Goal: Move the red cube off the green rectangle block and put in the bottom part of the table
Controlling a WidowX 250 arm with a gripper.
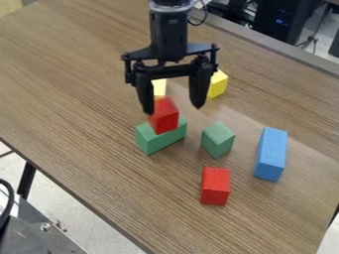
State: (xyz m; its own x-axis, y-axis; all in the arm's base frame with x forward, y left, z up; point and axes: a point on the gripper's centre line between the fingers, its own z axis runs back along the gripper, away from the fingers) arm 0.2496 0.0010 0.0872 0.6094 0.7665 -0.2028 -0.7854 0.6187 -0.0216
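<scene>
The red cube (165, 117) sits on top of the green block (161, 138), so the move itself is undone. The gripper (173, 108) is above the green block, its two fingers spread wide; one shows right by the cube's upper edge, though whether it touches I cannot tell. Nothing looks pinched. What is left, as I judge it: close on the cube, lift it off the green block, carry it to the table (142, 198) below that block and let go. The second red piece (215, 186) lies below and right of the green block, so the drop needs room beside it.
</scene>
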